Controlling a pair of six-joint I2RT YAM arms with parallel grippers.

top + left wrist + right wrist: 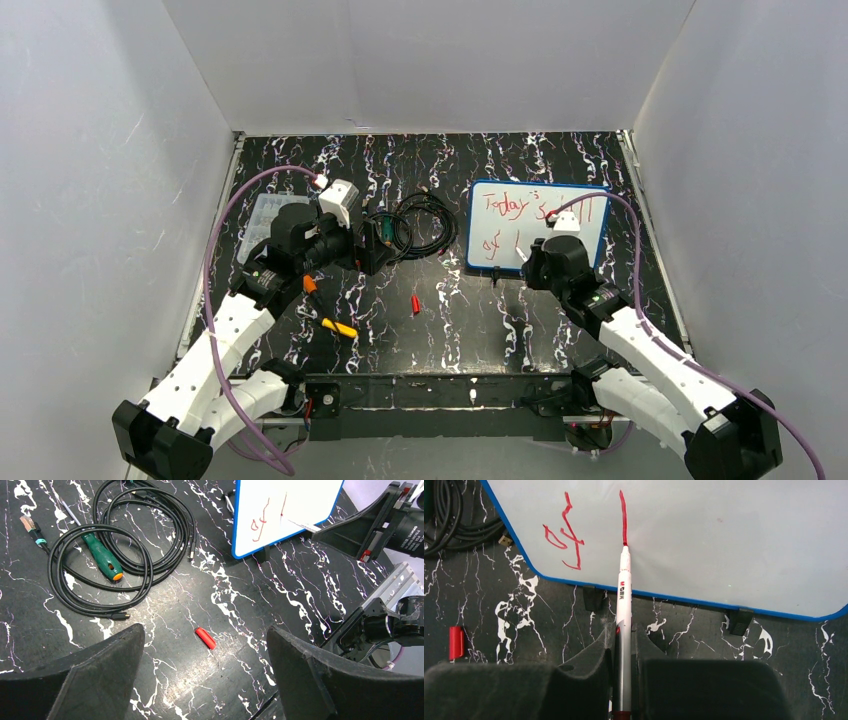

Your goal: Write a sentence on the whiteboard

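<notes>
Right claw (pixel 624 632), closed on a slim white marker (pixel 624 592), sets its red tip on the smooth blue-framed whiteboard (pixel 724 540), at right rear of the marbled tabletop (pixel 549 612), within the red sentence (pixel 505 205); left claw (pixel 203 630), matte black, stands spread wide.

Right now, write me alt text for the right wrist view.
The right pincer, shut on a white marker, holds its tip against the blue-framed whiteboard at the lower end of a vertical red stroke, right of a handwritten "of". A red cap lies on the black marbled table at far left.
</notes>
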